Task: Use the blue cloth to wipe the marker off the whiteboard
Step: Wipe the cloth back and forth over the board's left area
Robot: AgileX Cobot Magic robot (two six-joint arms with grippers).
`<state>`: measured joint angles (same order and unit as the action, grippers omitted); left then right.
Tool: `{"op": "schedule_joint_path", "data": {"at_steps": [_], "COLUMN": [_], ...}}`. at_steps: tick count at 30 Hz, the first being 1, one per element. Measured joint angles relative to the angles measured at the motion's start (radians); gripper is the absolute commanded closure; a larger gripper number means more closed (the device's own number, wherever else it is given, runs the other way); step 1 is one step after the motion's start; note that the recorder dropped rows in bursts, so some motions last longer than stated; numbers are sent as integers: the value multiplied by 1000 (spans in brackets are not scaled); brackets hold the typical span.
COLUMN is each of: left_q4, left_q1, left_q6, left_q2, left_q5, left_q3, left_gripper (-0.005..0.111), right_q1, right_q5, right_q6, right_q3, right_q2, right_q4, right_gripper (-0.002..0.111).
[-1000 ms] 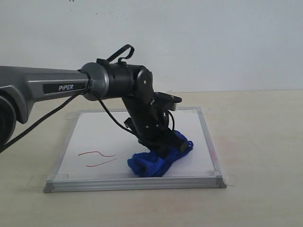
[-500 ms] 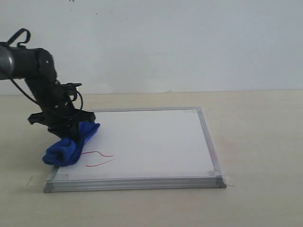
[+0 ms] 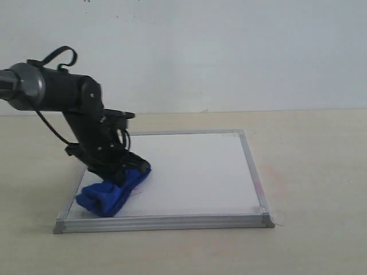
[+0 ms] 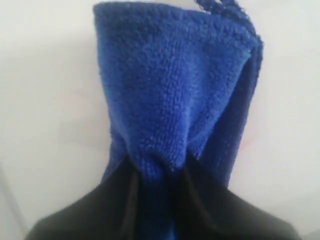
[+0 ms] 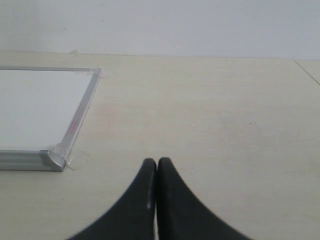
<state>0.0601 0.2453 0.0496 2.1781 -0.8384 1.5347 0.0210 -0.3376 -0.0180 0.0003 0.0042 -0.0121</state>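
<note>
The whiteboard lies flat on the table, silver-framed. The blue cloth rests on the board's near left part. My left gripper is shut on the cloth's upper end and presses it down. In the left wrist view the blue cloth fans out from between my dark fingers onto white board. Only faint right ends of the red marker lines show; the rest of the spot where they lay is under the cloth. My right gripper is shut and empty over bare table, beside the whiteboard's corner; the exterior view does not show it.
The beige table surrounds the board, with a plain white wall behind. The left arm reaches in from the left edge above the board's left side. Tape tabs stick out at the board's corners.
The left gripper swept the cloth from the board's near middle out to the left edge, then back right over the red lines. Only the right ends of those lines still show, faintly.
</note>
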Motion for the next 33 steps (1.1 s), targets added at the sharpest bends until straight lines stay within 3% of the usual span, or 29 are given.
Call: {"op": "schedule_joint_path", "data": {"at_steps": [6,10,15,18,24,28,33], "left_q4": [102,62,-105,-153,-145,-60,54], "left_q1": [292,318,244,107,-59,-126,-137], "left_q6": [98,97,-33,-17,103,118,197], "left_q2": [6,8,8,6,-3,-3,-3], "left_q5": [167,185,118,34,-91,-120,-138], "left_q3": [-6,-6,-4,-4,-2,-2,0], "left_gripper": [103,103,103,103,103,103,103], "right_q1": [0,0,0,0,0,0,0], "right_q5": [0,0,0,0,0,0,0], "right_q6": [0,0,0,0,0,0,0], "right_q3": [0,0,0,0,0,0,0], "right_q2": [0,0,0,0,0,0,0], "right_q4": [0,0,0,0,-2,-2,-2], "right_gripper": [108,108,108,108,108,108,108]}}
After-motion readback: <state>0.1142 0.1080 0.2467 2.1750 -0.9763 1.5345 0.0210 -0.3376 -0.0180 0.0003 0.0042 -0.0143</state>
